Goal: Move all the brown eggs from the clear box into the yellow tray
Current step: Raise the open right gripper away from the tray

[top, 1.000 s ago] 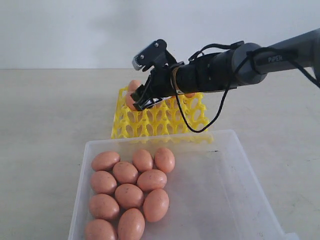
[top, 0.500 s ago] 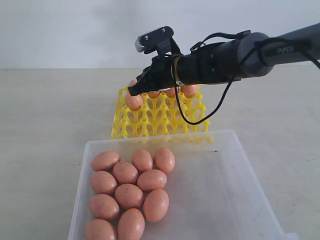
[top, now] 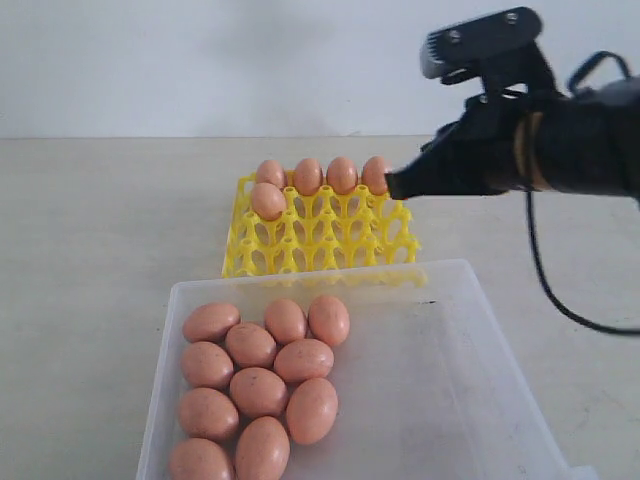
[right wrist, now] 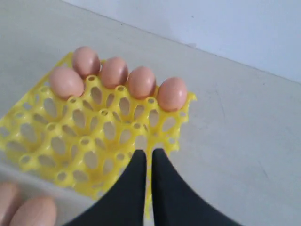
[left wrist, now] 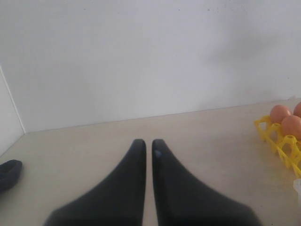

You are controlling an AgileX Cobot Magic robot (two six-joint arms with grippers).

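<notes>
Closed, empty right gripper (top: 392, 186) moves high up, camera-ward and right of yellow lattice egg tray (top: 320, 238); speckled brown eggs (top: 258, 390) lie camera-ward and left, in translucent clear plastic box (top: 452, 272).

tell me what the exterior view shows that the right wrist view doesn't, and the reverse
Only the exterior view: most of the clear box with its pile of eleven brown eggs (the wrist view catches just two at its edge), and the right arm's body. Only the right wrist view: the thin slit between the right gripper's closed, empty fingers. Both: the yellow tray holding five eggs, four along one outer row and one in the next.
</notes>
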